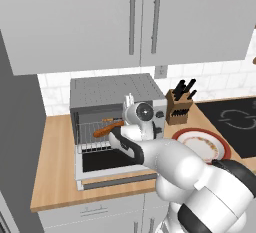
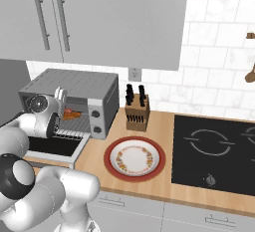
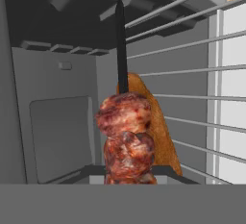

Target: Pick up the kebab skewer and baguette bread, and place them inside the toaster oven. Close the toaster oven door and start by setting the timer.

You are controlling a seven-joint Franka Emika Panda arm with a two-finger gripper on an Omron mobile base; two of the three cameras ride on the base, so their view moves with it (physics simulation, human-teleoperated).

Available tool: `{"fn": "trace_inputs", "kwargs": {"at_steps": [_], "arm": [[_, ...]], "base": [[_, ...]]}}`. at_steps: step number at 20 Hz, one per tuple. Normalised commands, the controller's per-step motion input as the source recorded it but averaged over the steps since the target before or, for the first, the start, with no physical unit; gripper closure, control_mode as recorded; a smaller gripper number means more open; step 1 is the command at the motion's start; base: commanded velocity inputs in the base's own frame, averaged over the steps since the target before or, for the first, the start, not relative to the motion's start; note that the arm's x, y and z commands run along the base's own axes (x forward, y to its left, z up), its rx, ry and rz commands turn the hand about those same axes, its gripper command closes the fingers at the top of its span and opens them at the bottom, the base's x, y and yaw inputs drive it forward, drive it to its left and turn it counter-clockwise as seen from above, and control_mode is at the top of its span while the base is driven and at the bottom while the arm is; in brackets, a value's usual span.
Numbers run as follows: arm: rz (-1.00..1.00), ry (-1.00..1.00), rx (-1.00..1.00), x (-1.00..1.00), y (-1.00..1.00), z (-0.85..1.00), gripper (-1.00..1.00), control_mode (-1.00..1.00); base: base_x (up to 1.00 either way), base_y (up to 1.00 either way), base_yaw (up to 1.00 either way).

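Observation:
The toaster oven [image 1: 114, 90] [image 2: 74, 83] stands on the counter with the toaster oven door [image 1: 107, 163] [image 2: 50, 147] dropped open. The baguette bread [image 1: 107, 129] [image 3: 158, 131] lies on the wire rack [image 3: 192, 69] inside. My gripper [image 1: 128, 102] [image 2: 61, 98] reaches into the oven mouth and is shut on the kebab skewer [image 3: 126, 139] [image 2: 72, 113]. In the hand view its meat chunks sit right in front of me and its dark stick points deeper into the oven, close beside the baguette. My fingertips are hidden there.
A wooden knife block [image 1: 179, 106] [image 2: 137, 111] stands right of the oven. A red-rimmed plate [image 1: 220, 147] [image 2: 134, 159] lies on the counter in front of it. A black cooktop [image 2: 219, 149] is further right. Two knobs [image 2: 95, 121] sit on the oven's right panel. Cabinets hang overhead.

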Motion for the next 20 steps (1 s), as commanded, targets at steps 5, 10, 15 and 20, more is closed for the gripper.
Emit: {"fn": "trace_inputs", "kwargs": {"at_steps": [5,10,15,20], "arm": [[0.00,0.01,-0.01,0.02,0.12,-0.02,-1.00,-1.00],[0.00,0.00,-0.01,0.00,0.12,-0.01,-1.00,-1.00],[0.00,0.00,0.00,0.01,0.00,0.00,-1.00,-1.00],[0.00,0.00,0.00,-0.23,-0.09,0.33,-1.00,-1.00]], "base": [[0.00,0.00,0.00],[0.00,0.00,0.00],[0.00,0.00,0.00],[0.00,0.00,0.00]]}}
